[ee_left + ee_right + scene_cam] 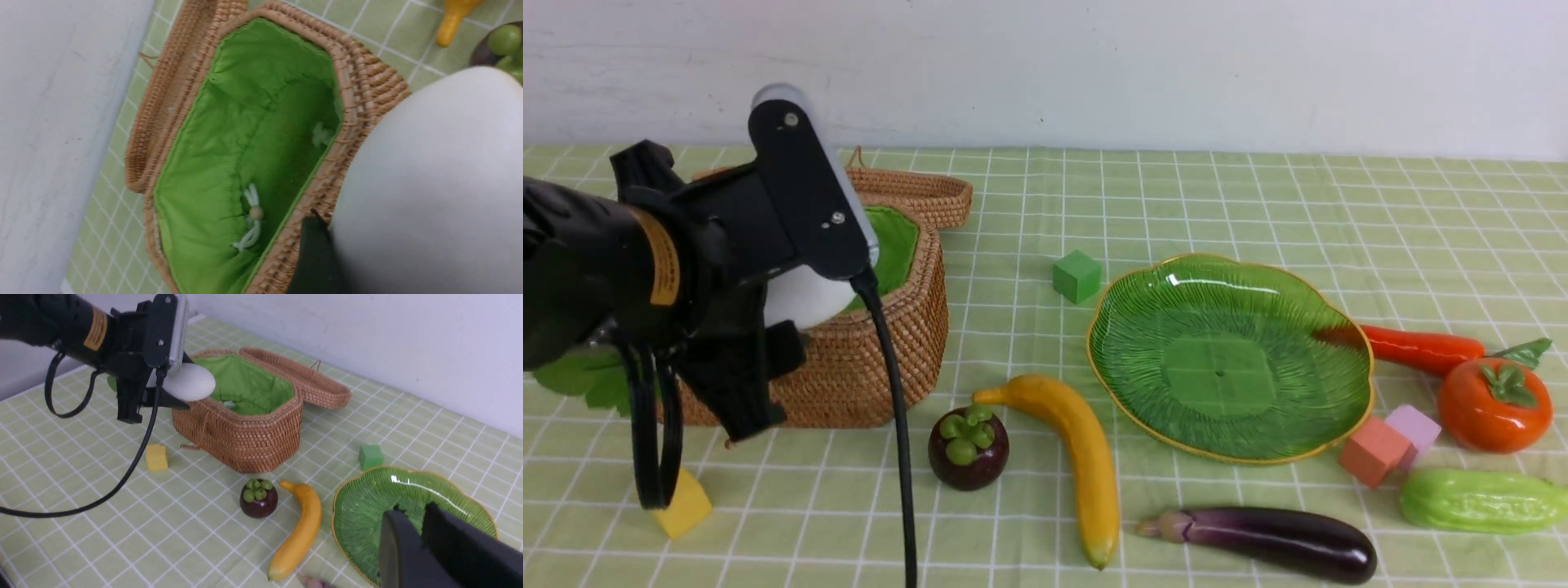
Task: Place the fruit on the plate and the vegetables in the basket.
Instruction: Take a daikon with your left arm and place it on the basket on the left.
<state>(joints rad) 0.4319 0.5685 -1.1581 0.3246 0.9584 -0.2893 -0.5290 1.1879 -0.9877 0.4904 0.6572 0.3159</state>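
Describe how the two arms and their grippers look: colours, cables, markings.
The left arm is black, with a yellow label, a black bracket with two screws backed by a silver-grey housing, and black cables hanging beneath. Of the right gripper only two plain black fingers show.

Looked like a staged robot test bench: black cabled arm over checked green tablecloth, bare white wall, toy banana, foam cubes.
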